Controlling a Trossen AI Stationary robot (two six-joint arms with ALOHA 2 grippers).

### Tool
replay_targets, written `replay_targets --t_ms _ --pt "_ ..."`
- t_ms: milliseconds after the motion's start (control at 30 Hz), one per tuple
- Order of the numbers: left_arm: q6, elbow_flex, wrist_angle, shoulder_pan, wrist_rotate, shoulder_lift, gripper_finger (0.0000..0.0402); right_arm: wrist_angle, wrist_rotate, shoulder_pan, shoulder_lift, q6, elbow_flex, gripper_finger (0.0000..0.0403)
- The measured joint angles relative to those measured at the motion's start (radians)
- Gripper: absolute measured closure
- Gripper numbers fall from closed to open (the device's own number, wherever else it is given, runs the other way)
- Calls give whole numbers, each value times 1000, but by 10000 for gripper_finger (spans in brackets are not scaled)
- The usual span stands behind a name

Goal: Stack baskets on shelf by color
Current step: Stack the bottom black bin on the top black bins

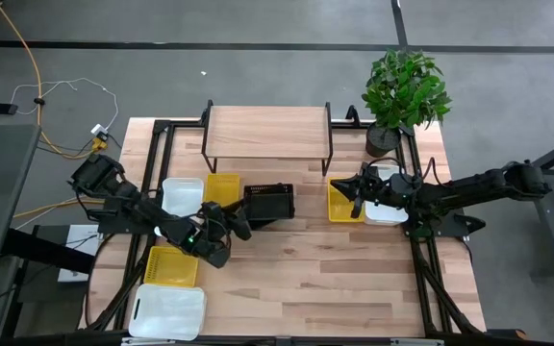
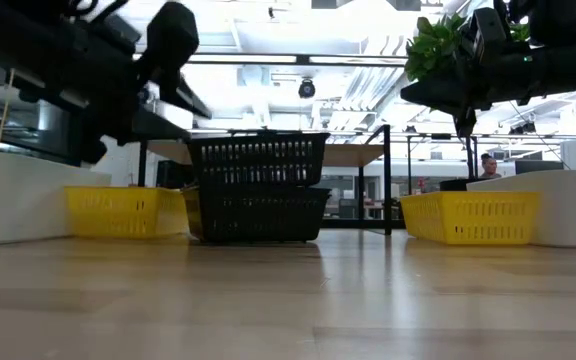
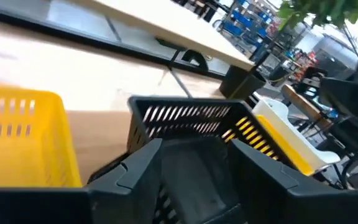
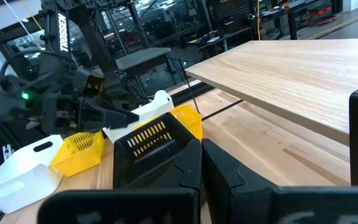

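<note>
Two black baskets sit nested as a stack (image 1: 269, 204) on the table just in front of the shelf (image 1: 267, 132); in the low view the upper one (image 2: 258, 160) rests in the lower one (image 2: 263, 213). My left gripper (image 1: 242, 226) hovers open at the stack's near left corner, its fingers (image 3: 143, 167) apart and above the basket rim (image 3: 191, 112). My right gripper (image 1: 357, 196) is shut and hangs over a yellow basket (image 1: 339, 202) at the right.
Beside the stack stand a yellow basket (image 1: 222, 187) and a white one (image 1: 183, 195). Another yellow basket (image 1: 173, 266) and a white one (image 1: 168, 310) lie near the front left. A white basket (image 1: 388, 210) and a potted plant (image 1: 407, 91) stand at the right.
</note>
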Motion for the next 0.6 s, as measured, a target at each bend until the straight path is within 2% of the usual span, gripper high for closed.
replay_targets --t_ms 200,367,500,600 --pt "190 0 -3 0 0 -110 214 0 0 0 0 21 0 402" --pt "593 0 18 0 72 -272 218 1 -35 0 2 20 0 402" --pt "926 0 90 0 187 -402 244 16 -140 0 29 -9 0 402" --pt "1089 1 118 15 239 -469 292 45 -215 1 76 -27 0 402"
